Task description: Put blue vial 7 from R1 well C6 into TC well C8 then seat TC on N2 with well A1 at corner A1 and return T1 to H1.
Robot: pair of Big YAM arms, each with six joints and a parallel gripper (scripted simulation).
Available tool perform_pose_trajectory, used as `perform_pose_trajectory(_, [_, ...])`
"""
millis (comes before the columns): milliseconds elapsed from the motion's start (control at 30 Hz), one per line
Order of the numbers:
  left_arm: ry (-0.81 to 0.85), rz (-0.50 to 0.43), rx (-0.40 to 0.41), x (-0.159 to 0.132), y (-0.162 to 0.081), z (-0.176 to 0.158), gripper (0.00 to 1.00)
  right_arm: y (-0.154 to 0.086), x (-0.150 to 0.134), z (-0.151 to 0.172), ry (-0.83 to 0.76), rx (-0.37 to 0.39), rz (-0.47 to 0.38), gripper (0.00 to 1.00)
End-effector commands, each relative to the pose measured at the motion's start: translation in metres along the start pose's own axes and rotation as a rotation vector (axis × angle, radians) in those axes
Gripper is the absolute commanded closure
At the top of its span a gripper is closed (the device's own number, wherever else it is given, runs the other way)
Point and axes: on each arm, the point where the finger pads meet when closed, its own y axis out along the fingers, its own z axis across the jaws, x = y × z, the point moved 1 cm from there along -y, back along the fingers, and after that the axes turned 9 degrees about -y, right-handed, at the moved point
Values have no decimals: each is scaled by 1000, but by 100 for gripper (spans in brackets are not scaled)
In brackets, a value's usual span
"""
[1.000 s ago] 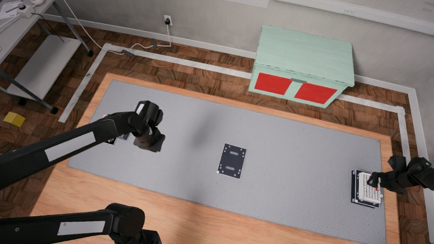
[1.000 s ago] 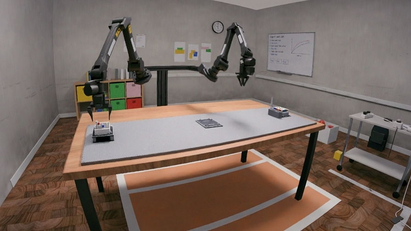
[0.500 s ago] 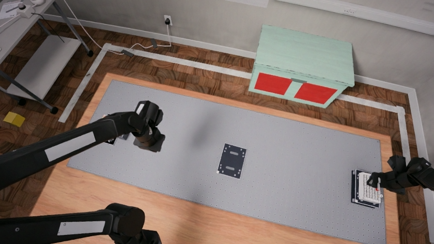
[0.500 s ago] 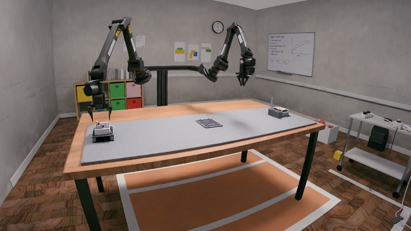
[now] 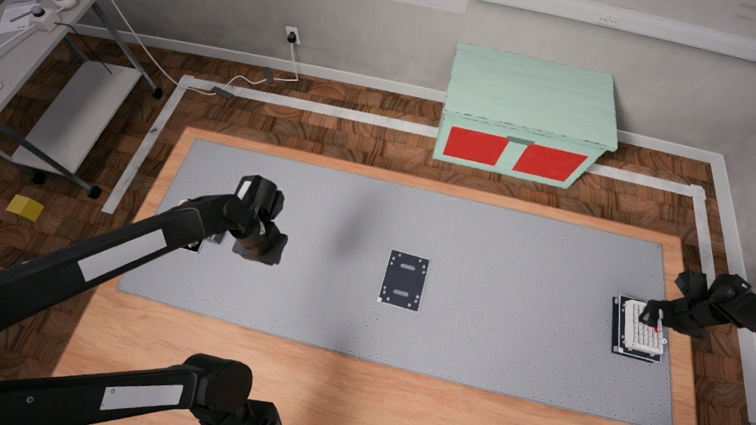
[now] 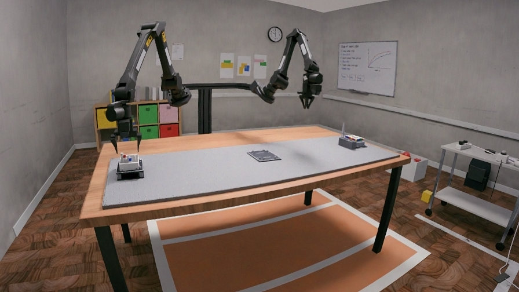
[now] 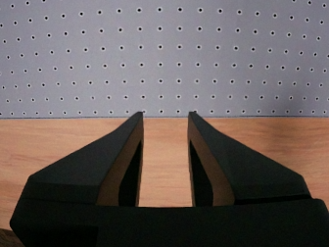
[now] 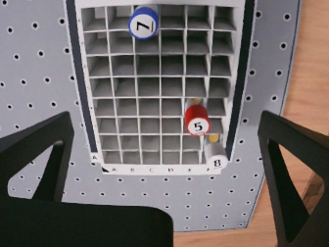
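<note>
My right gripper (image 5: 653, 315) (image 6: 126, 150) (image 8: 165, 122) stands wide apart, holding nothing, above the white tube carrier (image 5: 642, 328) (image 6: 128, 164) (image 8: 162, 170) on the raised nest (image 5: 623, 346) (image 6: 120, 173) (image 8: 239, 74). Blue vial 7 (image 6: 130, 159) (image 8: 144, 23) sits in well C8; my left gripper (image 5: 261, 250) (image 6: 306, 108) (image 7: 165, 123) hangs over the desk (image 5: 264, 343) (image 6: 217, 139) (image 7: 165, 162), slightly apart and holding nothing.

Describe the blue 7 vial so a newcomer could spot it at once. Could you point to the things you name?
On the raised nest (image 5: 618, 346) (image 6: 125, 172) sits the white tube carrier (image 5: 629, 334) (image 6: 131, 167) (image 8: 162, 170). In column C, at the end away from the printed letters, the vial (image 6: 130, 158) (image 8: 143, 23) has a blue cap; its neighbours' are red and white.
</note>
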Motion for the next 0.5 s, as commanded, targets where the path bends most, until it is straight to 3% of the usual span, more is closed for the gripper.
perform_pose_trajectory(0, [-18,-17,2,9,-5,3,76,3,-2,1,13,7,10,0])
perform_pose_trajectory(33, [-18,-17,2,9,-5,3,76,-14,6,5,-43,-20,-29,0])
perform_pose_trajectory(467, [-18,-17,2,9,-5,3,76,-32,-10,43,-25,-18,-29,0])
